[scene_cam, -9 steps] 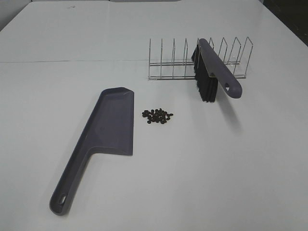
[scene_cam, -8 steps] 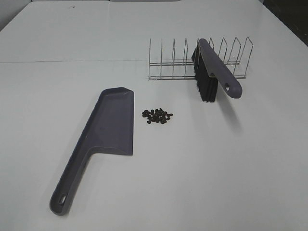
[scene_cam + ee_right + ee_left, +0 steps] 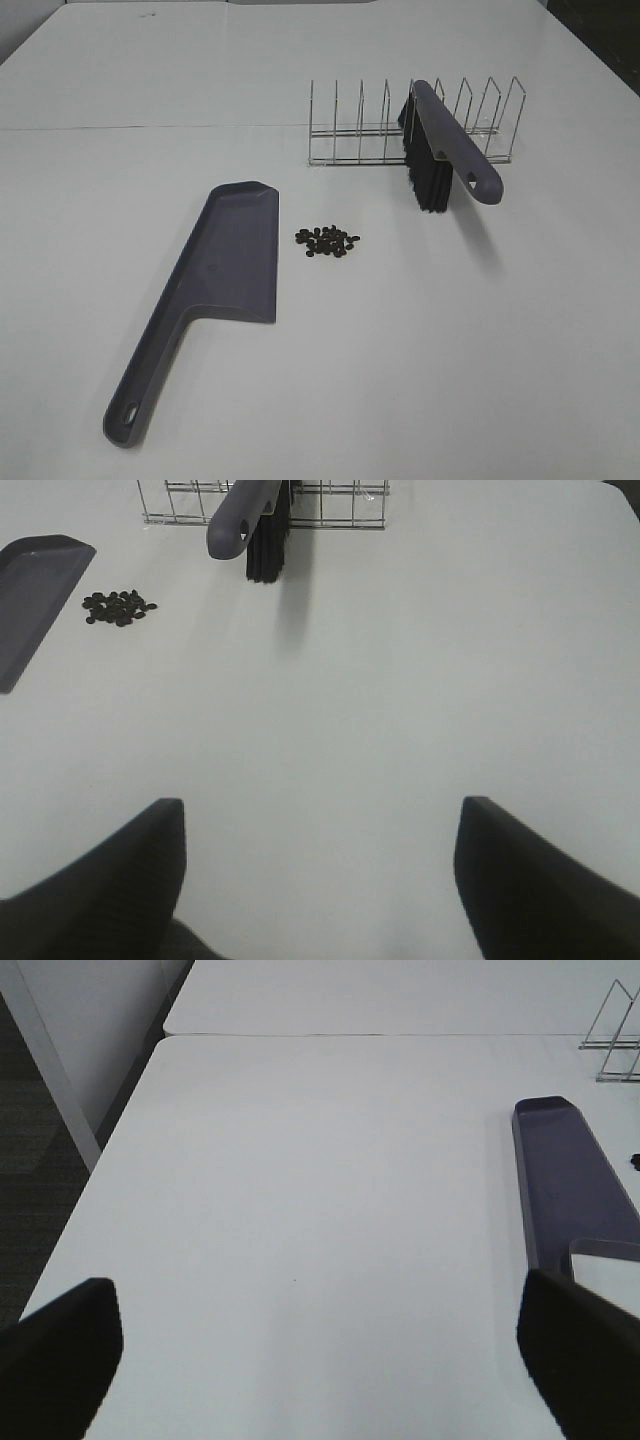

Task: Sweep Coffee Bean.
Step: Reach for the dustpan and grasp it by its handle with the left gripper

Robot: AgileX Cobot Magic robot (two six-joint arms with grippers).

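Step in hand: the very start. Nothing is gripped and no sweeping is under way.

The coffee bean (image 3: 327, 241), a small cluster of dark brown-black oval beans, lies on the white bench (image 3: 420, 360), just beside the long edge of the flat grey-purple plastic dustpan (image 3: 235, 260) but not touching it. The grey-purple plastic brush with black bristles (image 3: 440, 150) leans in the thin chrome wire rack (image 3: 350, 135), well apart from the beans.

Left hand (image 3: 312, 1300): fingers spread wide, empty, over bare bench near the dustpan.
Right hand (image 3: 320, 810): fingers apart, nothing between them, facing the brush and well short of it.

Judgement: the next move calls for the right hand to reach forward, close on the brush handle and lift it clear of the rack wires. The left hand probably takes the dustpan handle to steady the pan. The bristles should then land on the side of the beans away from the pan — otherwise the stroke scatters them.
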